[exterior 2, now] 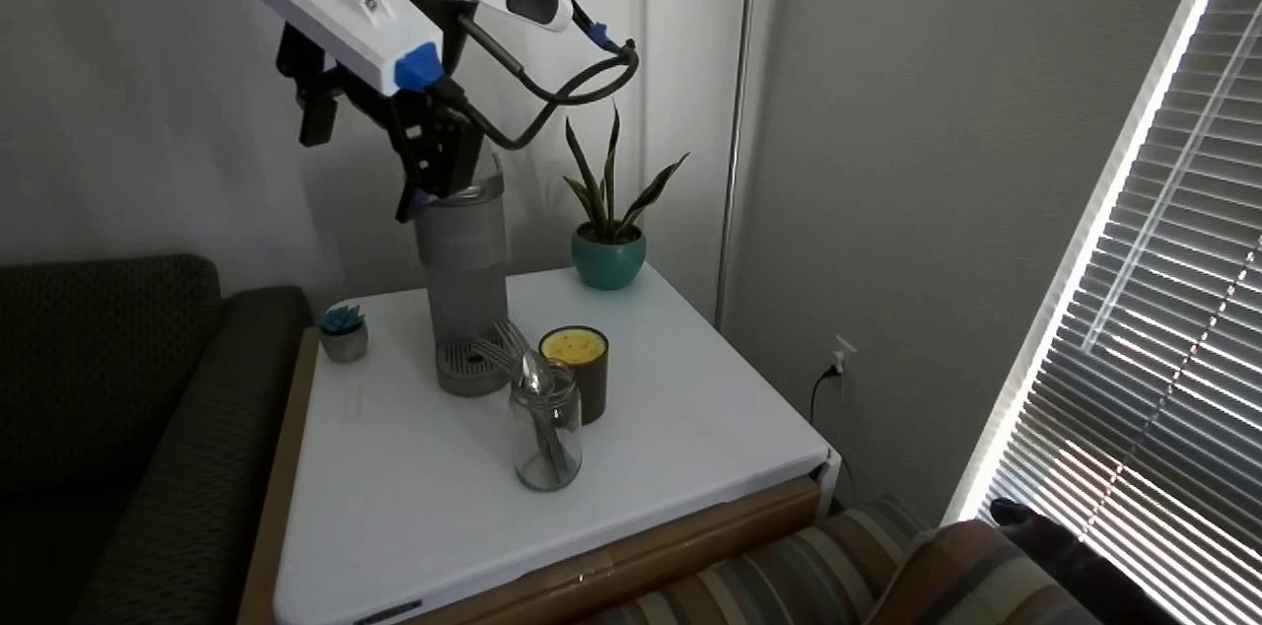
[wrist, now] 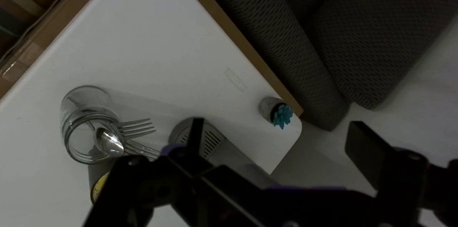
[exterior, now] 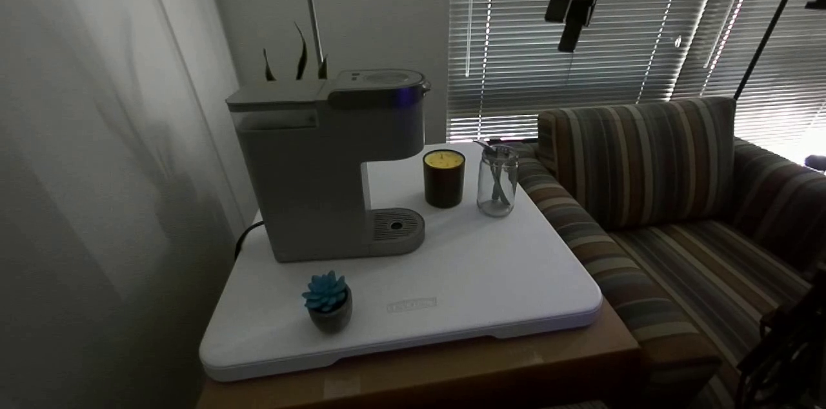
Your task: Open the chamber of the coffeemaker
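Coffeemaker [exterior: 310, 189] large, boxy, grey, upright on the white counter [exterior: 510, 267], toward the left in an exterior view; round slotted drip base [exterior: 397, 228] at its right. Chamber [exterior: 381, 79], the top section: flat, dark grey, darker front edge; lies level, looks closed. Dark cup [exterior: 444, 183] and glass jar [exterior: 497, 199] of cutlery [wrist: 111, 143] stand to the right, small teal plant [exterior: 326, 293] on the near side. Tool [wrist: 277, 132] higher than the chamber, off to the right, apart from it. In an exterior view a finger [exterior 2: 458, 157] crosses in front of the coffeemaker's top. Jaws spread wide, released; holds nothing, touches nothing.
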